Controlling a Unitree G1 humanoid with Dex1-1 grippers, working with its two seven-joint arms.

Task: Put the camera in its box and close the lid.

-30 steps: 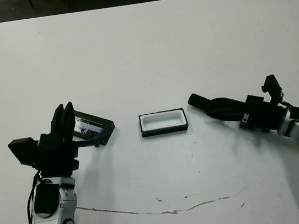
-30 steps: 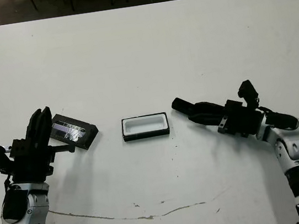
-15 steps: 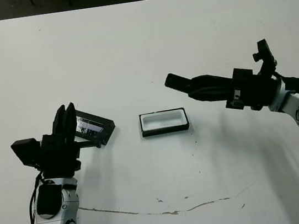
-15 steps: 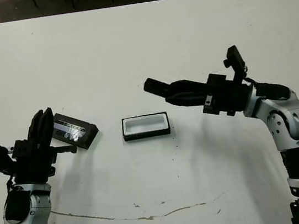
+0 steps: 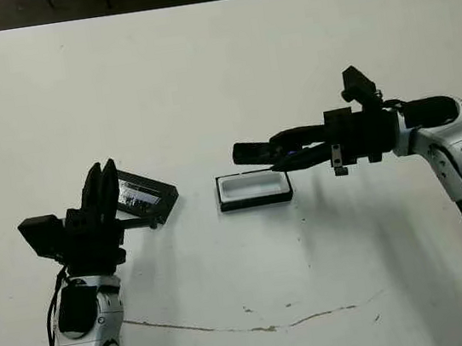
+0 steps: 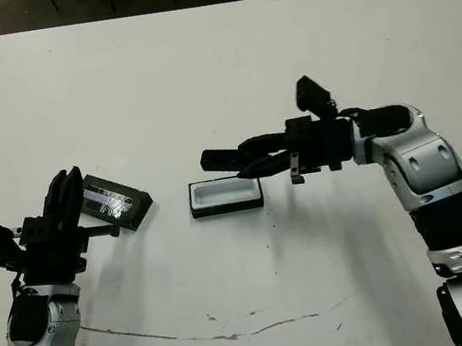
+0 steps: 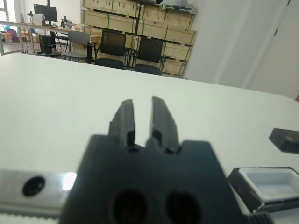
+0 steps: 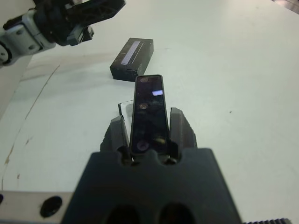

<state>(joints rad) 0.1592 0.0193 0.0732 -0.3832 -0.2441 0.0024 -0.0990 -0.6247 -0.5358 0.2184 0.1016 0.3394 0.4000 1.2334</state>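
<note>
The camera, a slim black bar, sticks out leftward from my right gripper, which is shut on its rear end; it hangs just over the far edge of the box. The box is a shallow black tray with a white lining, lying open mid-table. In the right wrist view the camera hides most of the box. The lid, black with a glossy window, lies left of the box. My left gripper stands beside the lid, fingers shut on nothing.
A thin brown crack line runs across the white table near its front edge. Dark floor shows beyond the table's far edge. In the left wrist view, chairs and shelves stand far behind.
My right arm has swung left and higher, carrying the camera from above the table's right-middle to just over the box. The left arm, lid and box have stayed put.
</note>
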